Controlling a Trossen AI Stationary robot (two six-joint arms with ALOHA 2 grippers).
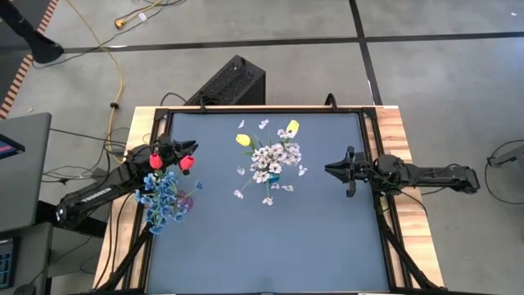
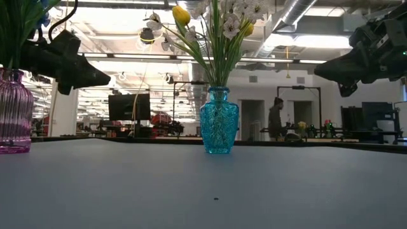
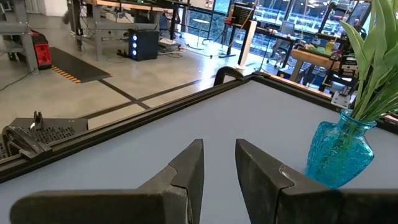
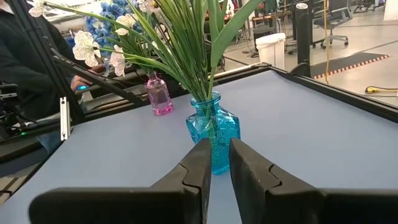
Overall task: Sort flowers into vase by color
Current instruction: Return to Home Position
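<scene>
- Four flower kinds, all upright in vases. We see no stem lying on the desk point(image 1: 327, 246).
- White sprays point(image 1: 274, 156) and yellow tulips point(image 1: 243, 140) stand in the blue vase point(image 2: 219, 121) at mid desk. Their blossoms fan out wide over thin green stems and long leaves.
- Blue sprays point(image 1: 164, 201) and red tulips point(image 1: 155, 161) stand in the pink vase point(image 2: 13, 111) near the left edge of the desk.
- Long axis of every stem is vertical, so we judge that any further pick would need a grip from the side, below the blossoms.
- Left hand point(image 3: 217, 144) hangs raised, right beside the pink vase's blossoms. Its fingers are a small gap apart and grip nothing. It is the nearer arm to any flowers.
- Right hand point(image 4: 214, 142) is at the right edge, pointing across the desk at the blue vase and well apart from it. Its fingers are a narrow gap apart and it is empty.
- We judge the sorting finished and only the arms' retreat left.
- We judge the risk to be the left arm brushing the red tulips or blue sprays and tipping the pink vase.
</scene>
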